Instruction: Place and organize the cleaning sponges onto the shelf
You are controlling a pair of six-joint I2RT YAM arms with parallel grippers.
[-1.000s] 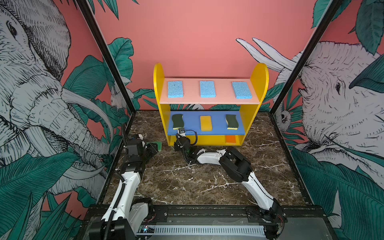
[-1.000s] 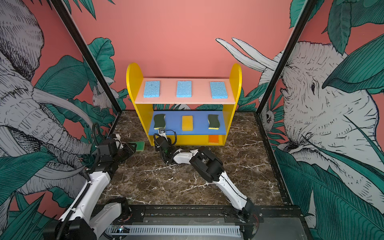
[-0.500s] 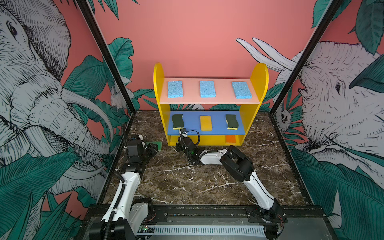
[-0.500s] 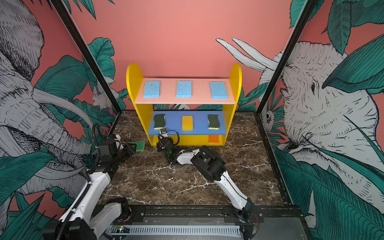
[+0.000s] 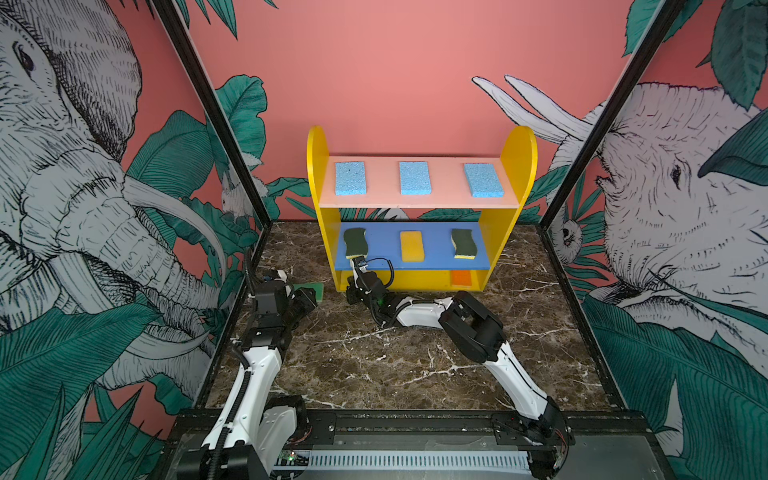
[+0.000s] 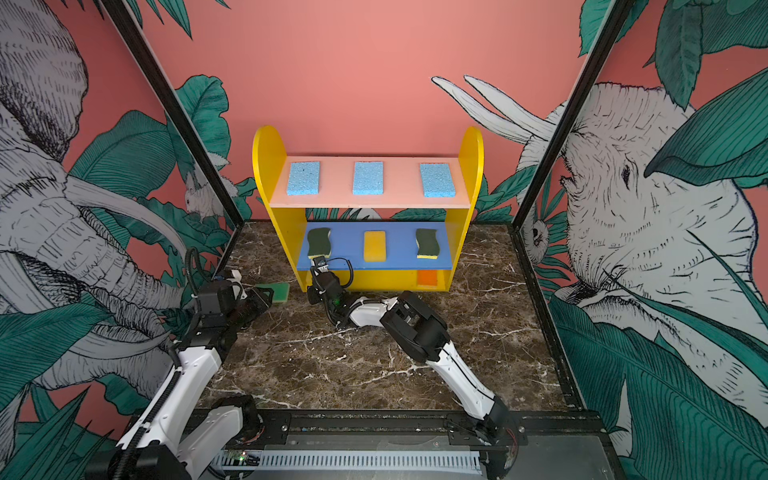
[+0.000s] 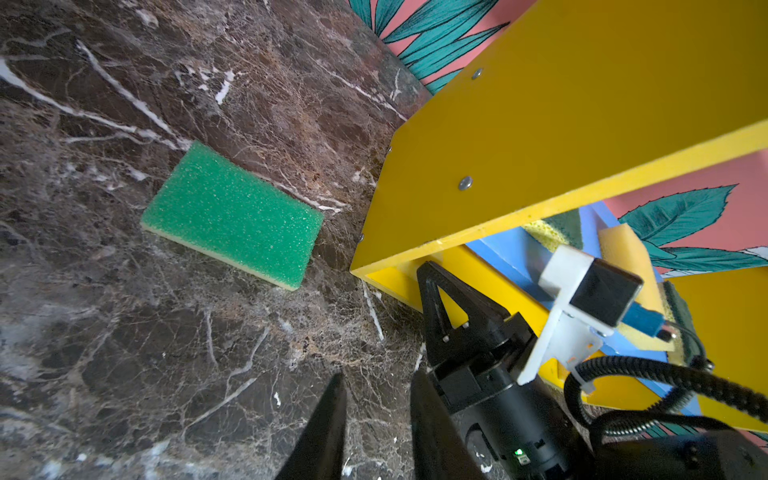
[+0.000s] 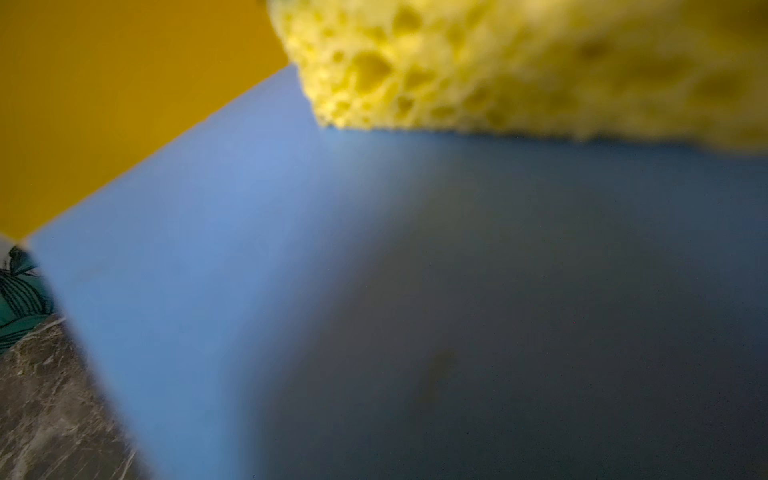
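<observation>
Seven sponges sit on the shelf [image 5: 515, 166]: three blue sponges [image 5: 414, 178] on top, two wavy sponges [image 5: 464, 242] and a yellow sponge [image 5: 411, 246] on the middle board [image 5: 437, 249], an orange sponge [image 5: 461, 277] below; the green sponge [image 7: 232, 214] lies on the table [image 5: 374, 365] just ahead of my left pincer [image 7: 376, 380], which is narrowly parted and empty; my right pincer [image 7: 432, 278], closed, reaches under the middle board; whatever lies past its tip is hidden.
</observation>
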